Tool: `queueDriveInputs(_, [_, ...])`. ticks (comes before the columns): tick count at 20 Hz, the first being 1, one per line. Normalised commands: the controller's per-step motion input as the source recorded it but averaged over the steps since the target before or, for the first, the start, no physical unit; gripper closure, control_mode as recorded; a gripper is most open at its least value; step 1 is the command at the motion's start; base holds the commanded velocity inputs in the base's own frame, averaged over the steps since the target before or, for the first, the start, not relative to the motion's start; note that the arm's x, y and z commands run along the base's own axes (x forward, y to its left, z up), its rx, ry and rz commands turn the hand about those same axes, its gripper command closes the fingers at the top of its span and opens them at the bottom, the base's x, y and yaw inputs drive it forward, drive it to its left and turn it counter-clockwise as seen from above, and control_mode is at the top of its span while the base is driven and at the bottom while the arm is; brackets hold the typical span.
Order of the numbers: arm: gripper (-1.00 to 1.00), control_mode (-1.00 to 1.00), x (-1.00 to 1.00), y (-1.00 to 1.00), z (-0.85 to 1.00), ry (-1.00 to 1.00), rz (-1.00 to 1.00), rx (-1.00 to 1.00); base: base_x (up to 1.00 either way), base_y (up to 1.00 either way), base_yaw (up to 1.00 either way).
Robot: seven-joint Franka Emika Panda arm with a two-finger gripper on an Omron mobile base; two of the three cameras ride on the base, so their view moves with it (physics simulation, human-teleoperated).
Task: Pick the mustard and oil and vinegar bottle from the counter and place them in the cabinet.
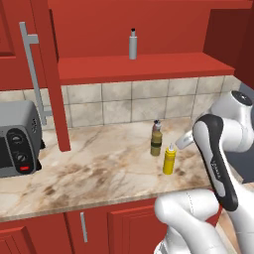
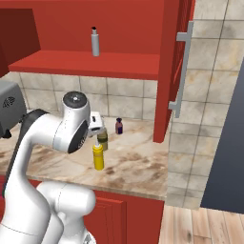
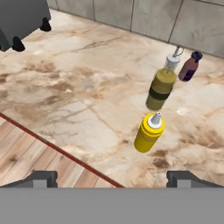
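Fingers [image 3: 112, 179] are spread wide, nothing held or touched. Mustard [image 3: 149, 132] is seen upright on the counter [image 3: 78, 87], just before the oil bottle [image 3: 161, 89].

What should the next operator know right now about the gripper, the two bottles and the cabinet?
Gripper: open, empty, above the counter, looking down at the bottles.
Mustard: upright on the counter, near the front edge.
Oil and vinegar bottle: upright just behind it, apart from it.
Cabinet: door open; its shelf holds a slim grey bottle.
Done: nothing placed yet.
Left: pick and shelve both bottles.
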Motion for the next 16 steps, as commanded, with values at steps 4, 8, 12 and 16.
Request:
queueDriveInputs(4, [-1.0, -1.0, 0.0, -0.01, -0.48, 0.0, 0.04, 0.0, 0.0, 0.0, 0.0])
queueDriveInputs(8, [-1.0, -1.0, 0.0, -0.01, -0.46, 0.0, 0.01, 0.0, 0.0, 0.0, 0.0])
queueDriveInputs(12, [-1.0, -1.0, 0.05, 0.0, -0.36, 0.01, 0.0, 0.0, 0.0, 0.0, 0.0])
queueDriveInputs(16, [-1.0, -1.0, 0.1, 0.0, -0.29, 0.02, 0.0, 0.0, 0.0, 0.0, 0.0])
